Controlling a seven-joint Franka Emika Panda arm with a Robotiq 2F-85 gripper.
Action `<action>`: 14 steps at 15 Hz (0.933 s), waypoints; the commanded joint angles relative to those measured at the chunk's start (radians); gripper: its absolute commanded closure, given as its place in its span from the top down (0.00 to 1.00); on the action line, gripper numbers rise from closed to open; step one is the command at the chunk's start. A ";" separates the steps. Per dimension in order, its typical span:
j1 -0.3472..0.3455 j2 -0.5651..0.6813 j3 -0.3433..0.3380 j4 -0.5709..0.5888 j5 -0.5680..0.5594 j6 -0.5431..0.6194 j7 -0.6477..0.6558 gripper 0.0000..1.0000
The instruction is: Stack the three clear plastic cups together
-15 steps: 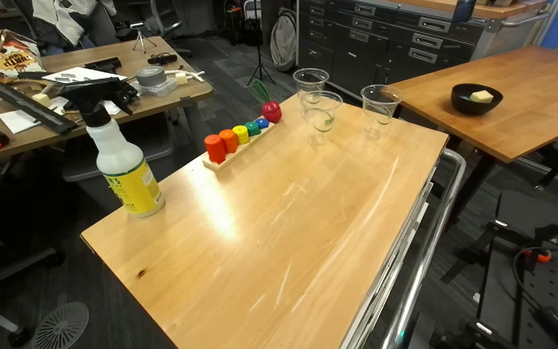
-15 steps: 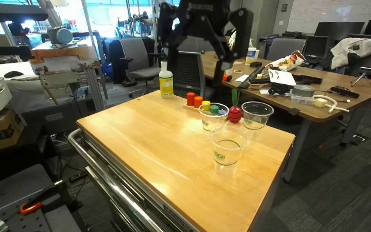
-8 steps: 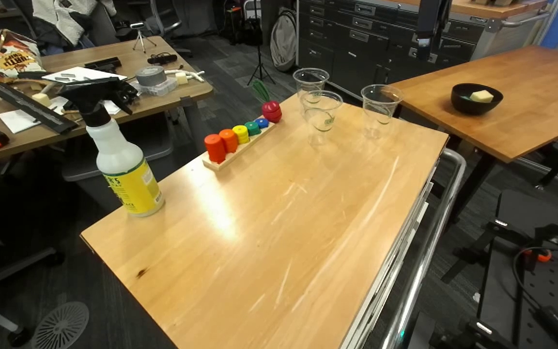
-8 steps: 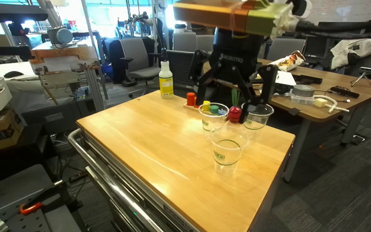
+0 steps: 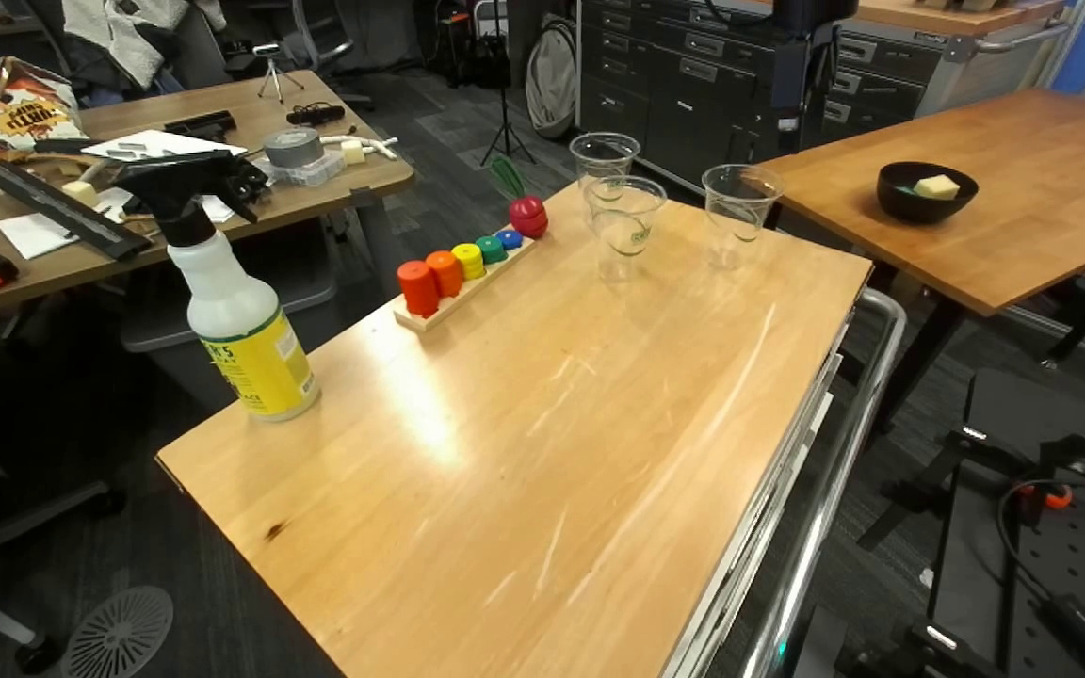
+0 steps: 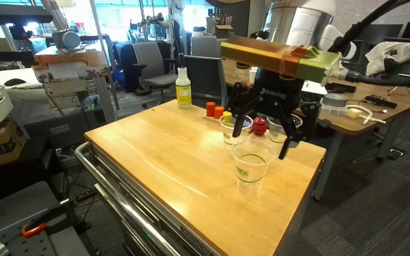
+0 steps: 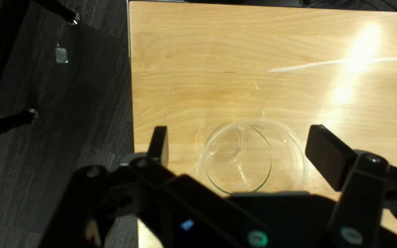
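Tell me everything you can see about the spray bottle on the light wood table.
The spray bottle looks like whitish plastic, with a slim neck, a black spray head and a yellow label with green along its top edge. It stands upright near one corner of the wooden tabletop, which seems all that touches it. How full it is, I can't tell.

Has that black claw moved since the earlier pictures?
Yes. In an exterior view, the gripper has shifted down and rightward in the picture, away from the unmoved spray bottle.
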 commanded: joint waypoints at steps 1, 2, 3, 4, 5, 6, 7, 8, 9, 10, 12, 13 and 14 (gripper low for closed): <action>-0.039 0.079 0.035 0.086 0.035 0.002 -0.015 1.00; -0.045 0.094 0.041 0.097 0.040 0.000 -0.017 1.00; -0.050 0.112 0.047 0.110 0.046 0.005 -0.013 1.00; -0.055 0.130 0.052 0.121 0.048 0.006 -0.011 1.00; -0.059 0.144 0.057 0.130 0.049 0.008 -0.008 1.00; -0.064 0.161 0.062 0.141 0.053 0.009 -0.008 1.00; -0.069 0.178 0.066 0.149 0.051 0.012 -0.005 1.00; -0.073 0.194 0.069 0.157 0.050 0.013 -0.004 1.00; -0.078 0.204 0.074 0.159 0.055 0.023 -0.006 0.89; -0.083 0.215 0.077 0.164 0.053 0.024 -0.005 0.74; -0.091 0.219 0.084 0.166 0.056 0.020 -0.007 0.58; -0.093 0.215 0.088 0.163 0.059 0.020 -0.006 0.50; -0.095 0.212 0.091 0.162 0.061 0.018 -0.004 0.42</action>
